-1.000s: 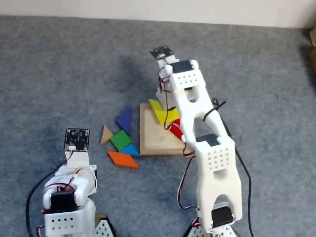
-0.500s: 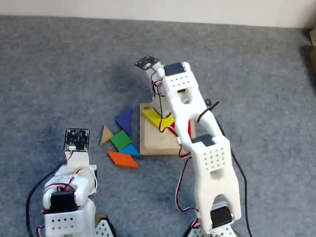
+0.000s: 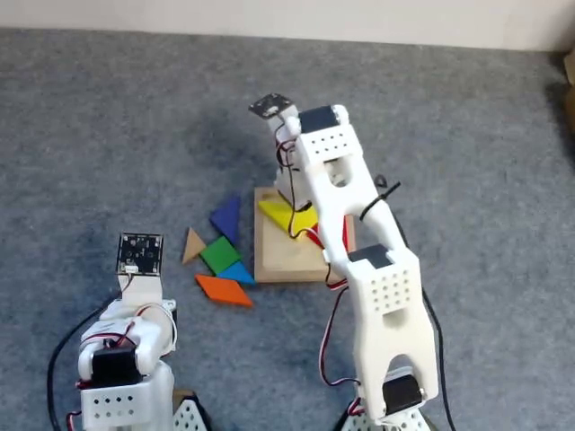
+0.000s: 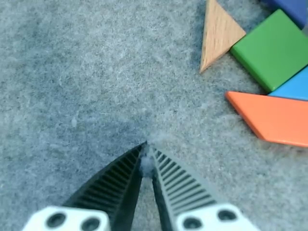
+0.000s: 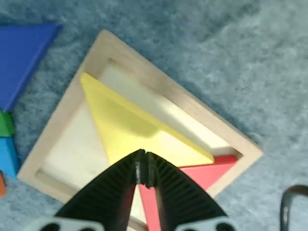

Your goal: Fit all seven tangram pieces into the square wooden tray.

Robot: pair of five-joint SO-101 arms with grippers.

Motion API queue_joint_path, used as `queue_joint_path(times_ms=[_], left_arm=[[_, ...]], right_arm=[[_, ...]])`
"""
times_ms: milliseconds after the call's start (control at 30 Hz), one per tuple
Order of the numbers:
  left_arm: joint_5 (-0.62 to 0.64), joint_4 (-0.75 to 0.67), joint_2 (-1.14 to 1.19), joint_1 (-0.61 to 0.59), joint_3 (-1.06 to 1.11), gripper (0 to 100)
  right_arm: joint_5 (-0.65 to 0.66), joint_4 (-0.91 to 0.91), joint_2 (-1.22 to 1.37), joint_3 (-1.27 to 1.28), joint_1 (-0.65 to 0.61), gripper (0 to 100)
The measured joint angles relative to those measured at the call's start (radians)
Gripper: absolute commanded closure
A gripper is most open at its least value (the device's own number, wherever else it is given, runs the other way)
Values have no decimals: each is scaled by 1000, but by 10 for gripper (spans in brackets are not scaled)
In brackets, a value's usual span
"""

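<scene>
Yellow triangle [image 5: 130,130] is seen lying in the wooden tray [image 5: 67,103], touching the red triangle [image 5: 192,175]; the right hand [image 5: 144,175], closed on nothing, is poised over their seam; a push there might wedge one piece onto the other; whether either lies flat cannot be told; the left hand [image 4: 147,159] is closed, empty, over the tabletop [image 4: 72,72].

The tray [image 5: 67,98] is bare pale wood, the yellow triangle [image 5: 127,127] smooth and matt, the table cover [image 3: 108,135] rough felt.
</scene>
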Motion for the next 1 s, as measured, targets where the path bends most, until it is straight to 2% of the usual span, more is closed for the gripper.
queue_joint_path(times_ms=[233, 567, 733, 1000], left_arm=[[0, 0, 0, 0, 0, 995], [0, 0, 0, 0, 0, 995], [0, 0, 0, 0, 0, 995], [0, 0, 0, 0, 0, 995]], right_arm=[[-5, 5, 109, -37, 0, 993], [28, -5, 143, -74, 92, 993], [29, 72, 150, -163, 104, 993], [-5, 147, 3, -313, 104, 993]])
